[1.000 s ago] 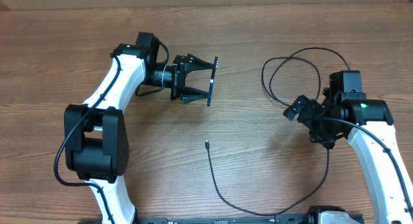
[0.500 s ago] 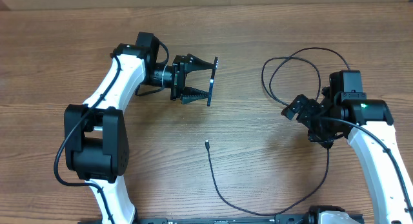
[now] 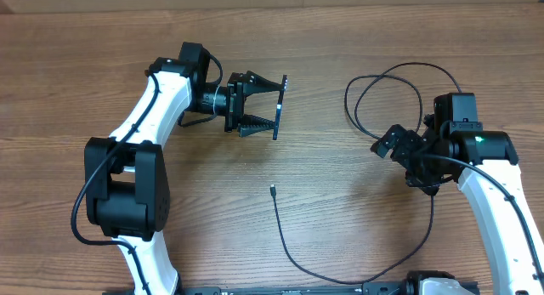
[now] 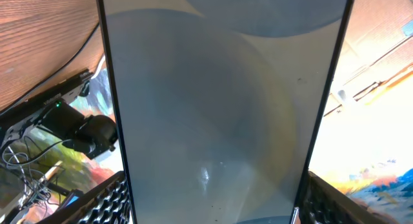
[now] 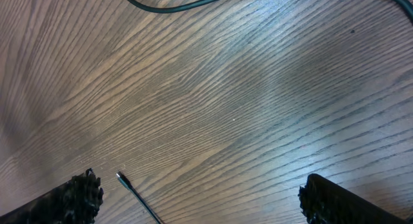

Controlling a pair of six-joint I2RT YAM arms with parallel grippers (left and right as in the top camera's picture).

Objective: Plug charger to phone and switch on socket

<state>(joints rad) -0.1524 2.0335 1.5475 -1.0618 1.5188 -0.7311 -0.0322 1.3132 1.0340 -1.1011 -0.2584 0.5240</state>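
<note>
My left gripper (image 3: 277, 108) is shut on the phone (image 3: 281, 93) and holds it on edge above the table, so it shows as a thin black line from overhead. In the left wrist view the phone's screen (image 4: 219, 108) is grey and reflective, and it fills the space between my fingers (image 4: 110, 198). The charger's plug (image 3: 272, 190) lies on the table at the centre. Its black cable (image 3: 297, 261) curves down and right, with loops (image 3: 391, 87) at the back right. My right gripper (image 3: 387, 146) is open and empty over bare wood, and the plug (image 5: 120, 177) lies near its left finger (image 5: 77, 198). The socket is out of view.
The wooden table (image 3: 340, 40) carries only the cable. A black bar (image 3: 280, 288) runs along the front edge between the arm bases. In the left wrist view, equipment and wires (image 4: 58, 133) show beside the phone.
My right gripper has shifted very slightly to the left. The left arm, the phone and the plug have not moved.
</note>
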